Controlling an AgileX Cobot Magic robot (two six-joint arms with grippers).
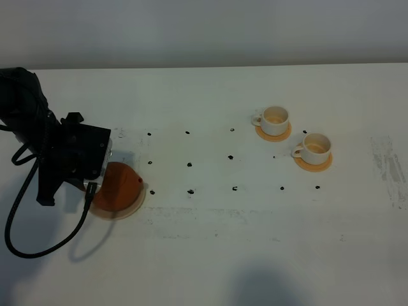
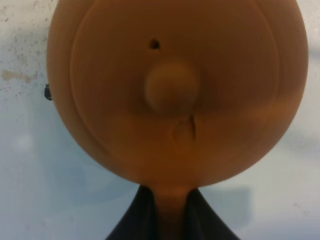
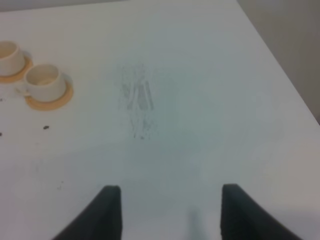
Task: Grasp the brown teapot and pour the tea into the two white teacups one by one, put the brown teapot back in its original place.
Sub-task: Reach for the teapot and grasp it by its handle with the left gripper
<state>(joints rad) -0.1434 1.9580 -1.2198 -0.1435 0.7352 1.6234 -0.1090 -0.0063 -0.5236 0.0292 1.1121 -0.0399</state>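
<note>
Teapot (image 1: 121, 183) sits at the left of the table (image 1: 210, 255) on its pale coaster (image 1: 132, 209), half hidden under our left arm (image 1: 70, 153). Through the left wrist camera we look straight down on its lid and knob. Our left pincer (image 2: 172, 212) is clamped on the handle, with a dark finger tight against each side. The far cup (image 1: 275, 119) and near cup (image 1: 315, 148), each on an orange coaster (image 1: 282, 134), stand well apart from it on the right. Our right pincer (image 3: 172, 205) hangs over bare table, its jaws spread wide and holding nothing.
</note>
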